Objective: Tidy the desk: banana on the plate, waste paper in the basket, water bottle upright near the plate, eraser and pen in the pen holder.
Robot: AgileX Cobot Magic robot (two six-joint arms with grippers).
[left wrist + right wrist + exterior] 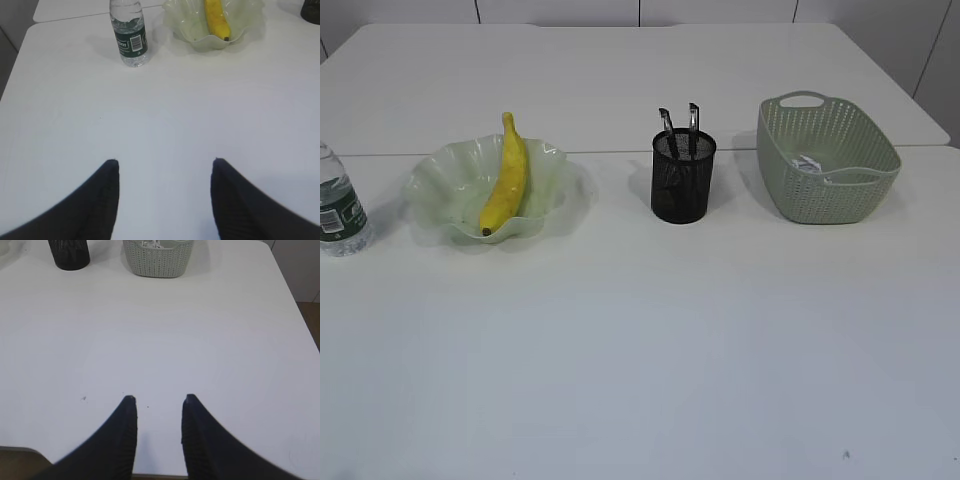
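A yellow banana (pixel 506 178) lies in the pale green wavy plate (pixel 438 185). The water bottle (pixel 338 205) stands upright at the plate's left, also the bottle (pixel 129 32) in the left wrist view beside the plate (pixel 187 27) with the banana (pixel 216 18). The black mesh pen holder (pixel 683 176) holds a pen (pixel 666 130); the eraser is hidden. White waste paper (pixel 810 163) lies in the green basket (pixel 825 160). My left gripper (pixel 165 162) is open over bare table. My right gripper (pixel 157 399) is open with nothing between its fingers, near the front edge.
A second white table adjoins at the back, with a seam across (pixel 620 153). The basket (pixel 159 257) and pen holder (pixel 70 252) stand far ahead in the right wrist view. The table's right edge (pixel 292 295) and front edge are close to the right gripper.
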